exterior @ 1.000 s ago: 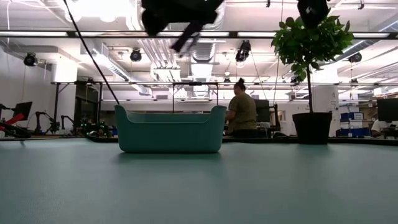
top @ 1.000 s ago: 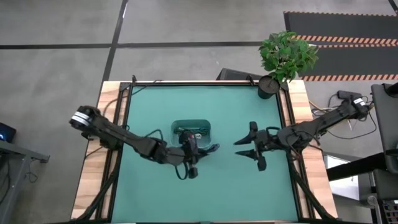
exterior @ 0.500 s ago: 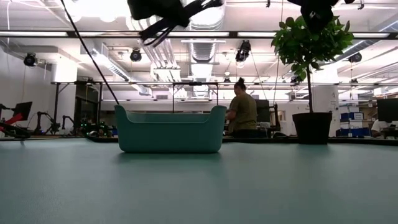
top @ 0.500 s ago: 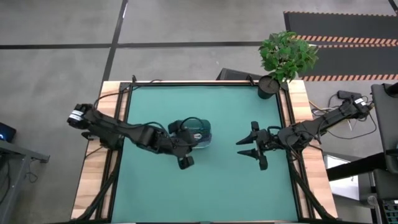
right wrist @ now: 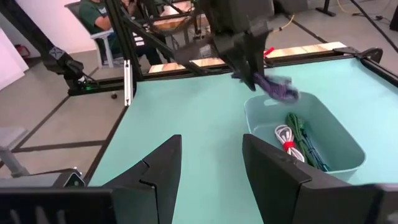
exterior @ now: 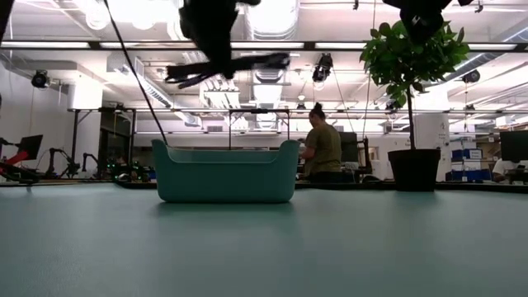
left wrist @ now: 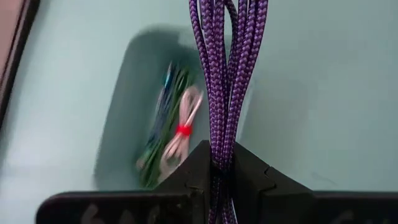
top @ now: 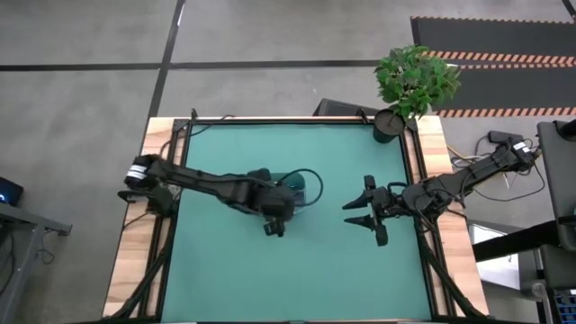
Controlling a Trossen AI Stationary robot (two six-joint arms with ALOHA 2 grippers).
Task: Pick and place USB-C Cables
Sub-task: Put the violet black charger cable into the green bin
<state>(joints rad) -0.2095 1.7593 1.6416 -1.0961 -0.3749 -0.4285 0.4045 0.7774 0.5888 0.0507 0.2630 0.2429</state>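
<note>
My left gripper (top: 281, 207) hovers over the teal bin (top: 300, 200) and is shut on a dark blue-purple braided cable (left wrist: 227, 74). That cable also shows under the left gripper (right wrist: 249, 43) in the right wrist view. The bin stands on the green table. Inside it lie a white cable with a red-pink tie (right wrist: 285, 140) and a green cable (right wrist: 303, 134). I cannot make out a dark grey cable. My right gripper (top: 346, 214) is open and waits above the table, right of the bin. My left gripper pinches the braided cable's bundled strands (left wrist: 222, 158) between its two fingers, coming from above. The cable is lifted clear over the bin. Its strands (exterior: 239, 64) stick out sideways from the fingers, nearly level, and its loop (top: 313, 183) ends short of the bin's right wall.
A potted plant (top: 409, 85) stands at the table's far right corner. Wooden borders and dark rails (top: 166, 234) run along the table's left and right sides. A person (exterior: 320, 148) stands in the room beyond the far edge. Green table surface (top: 297, 279) spreads toward the near edge.
My left gripper stayed shut on the cable above the bin and turned about its wrist, while the left arm swung over the bin. The cable, hanging at a slant before, now sticks out nearly level, and its loop moved from the bin's near right corner toward the far side.
</note>
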